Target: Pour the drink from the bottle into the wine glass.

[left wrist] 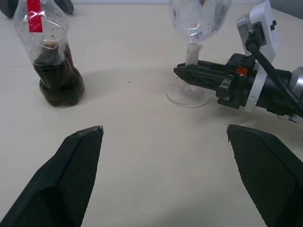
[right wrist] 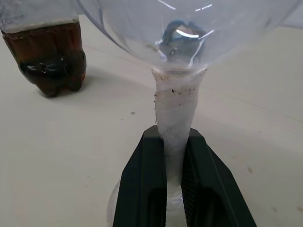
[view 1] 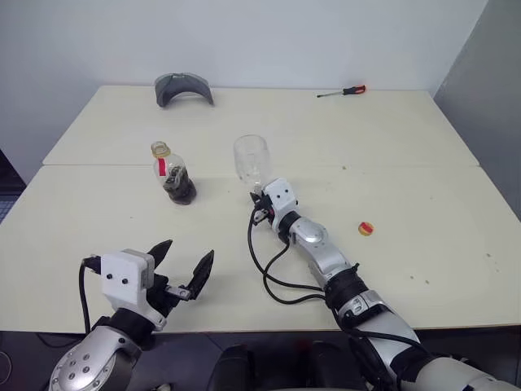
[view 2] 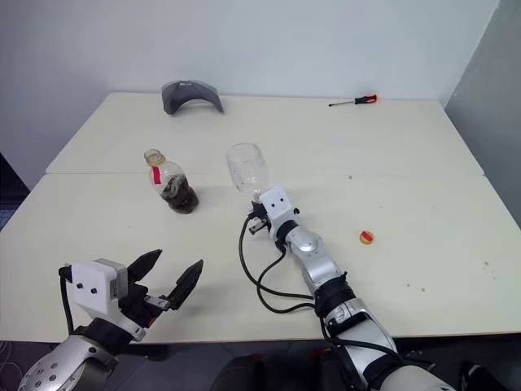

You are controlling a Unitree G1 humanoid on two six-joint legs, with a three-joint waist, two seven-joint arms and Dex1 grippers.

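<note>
The bottle (view 1: pixel 172 174) stands upright on the cream table (view 1: pixel 98 212), left of centre, its mouth uncovered. The dark drink (view 1: pixel 179 188) fills only its lower part. To its right stands the clear wine glass (view 1: pixel 251 158), its bowl empty. My right gripper (right wrist: pixel 173 137) is level, reaching in from the near right, and is shut on the glass's stem (right wrist: pixel 175 111) just above the foot (left wrist: pixel 187 98). My left gripper (view 1: pixel 184 265) hovers open near the table's front edge, well short of the bottle (left wrist: pixel 53 71), with nothing between its fingers (left wrist: pixel 78 170).
A small yellow and red cap (view 1: pixel 366 228) lies on the table right of my right arm. A grey curved object (view 1: pixel 184 86) and a red-handled screwdriver (view 1: pixel 343 91) sit along the far edge. A black cable (view 1: pixel 269 269) loops from my right wrist.
</note>
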